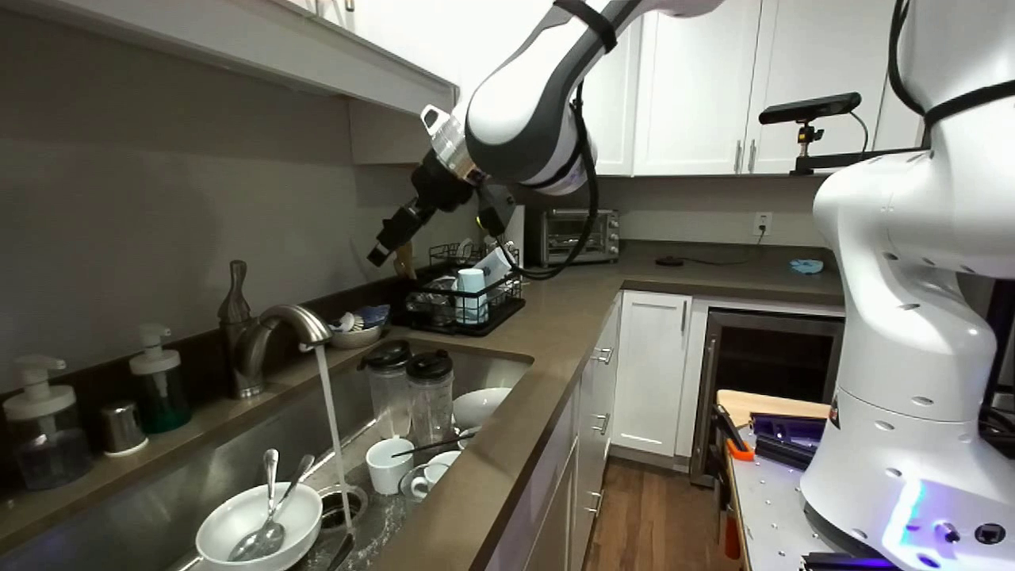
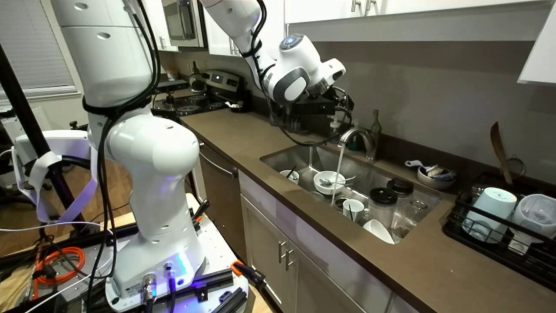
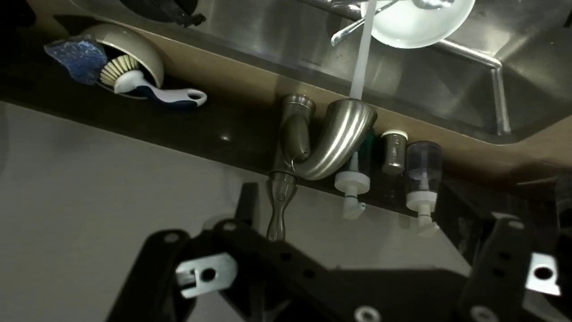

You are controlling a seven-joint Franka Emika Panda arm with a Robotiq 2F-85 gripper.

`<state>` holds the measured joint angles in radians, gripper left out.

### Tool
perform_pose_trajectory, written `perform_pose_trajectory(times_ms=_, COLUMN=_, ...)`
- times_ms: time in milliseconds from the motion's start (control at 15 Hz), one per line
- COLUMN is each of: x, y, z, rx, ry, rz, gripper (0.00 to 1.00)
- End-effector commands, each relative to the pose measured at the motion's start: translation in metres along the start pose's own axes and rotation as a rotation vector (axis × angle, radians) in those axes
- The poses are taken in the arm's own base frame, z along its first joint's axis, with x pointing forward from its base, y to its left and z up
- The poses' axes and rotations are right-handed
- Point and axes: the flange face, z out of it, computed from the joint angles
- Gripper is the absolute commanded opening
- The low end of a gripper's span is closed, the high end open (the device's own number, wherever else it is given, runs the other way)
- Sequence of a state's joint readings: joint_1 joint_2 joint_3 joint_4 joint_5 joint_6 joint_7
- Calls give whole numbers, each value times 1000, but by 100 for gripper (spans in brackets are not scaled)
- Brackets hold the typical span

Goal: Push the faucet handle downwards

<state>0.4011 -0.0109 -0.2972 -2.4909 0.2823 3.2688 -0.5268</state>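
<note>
you have the end effector (image 1: 381,251) hanging above the level of the bench (image 1: 476,480), angled downward, and the wrist view shows you its fingers (image 3: 248,203) spread wide apart. the faucet handle (image 1: 235,303) stands upright on top of the faucet body (image 1: 243,365), on the wall side of the sink (image 1: 198,478), and in both exterior views you see a gap between it and the end effector. in the wrist view the faucet handle shows near the finger at the left of that picture, its tip reaching the outline of the end effector; you cannot judge the depth between them there. the spout (image 1: 296,317) arches out from the same body, and water (image 1: 331,416) runs from it down into the sink. near that stream you have a white bowl (image 1: 305,525) with two spoons (image 1: 260,543) in it, a white mug (image 1: 387,469), and two clear tumblers (image 1: 430,404) with black lids. on the bench behind the sink, a small metal cylinder (image 1: 123,428) stands between two pump bottles (image 1: 161,392) with white tops. to the other side of the faucet body, a small bowl (image 3: 145,51) holds a brush (image 3: 167,95) whose grip sticks out past the rim. beyond it, you find a black dish rack (image 1: 496,318) with a pale blue cup (image 1: 470,287) in it.
</note>
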Motion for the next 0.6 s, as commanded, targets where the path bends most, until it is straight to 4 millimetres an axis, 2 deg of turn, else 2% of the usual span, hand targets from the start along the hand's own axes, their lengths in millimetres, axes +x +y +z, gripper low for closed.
perform_pose_trajectory(times_ms=0, x=3, y=1, z=23, rx=-40, ry=44, rz=-105, gripper=100)
perform_pose_trajectory(times_ms=333, x=11, y=3, z=46, rx=-89, ry=145, rz=-224, gripper=100)
perform_pose_trajectory(times_ms=400, x=32, y=13, z=43, rx=-95, ry=150, rz=-248, gripper=100)
perform_pose_trajectory(times_ms=533, x=47, y=22, z=46, rx=-100, ry=173, rz=-275, gripper=100)
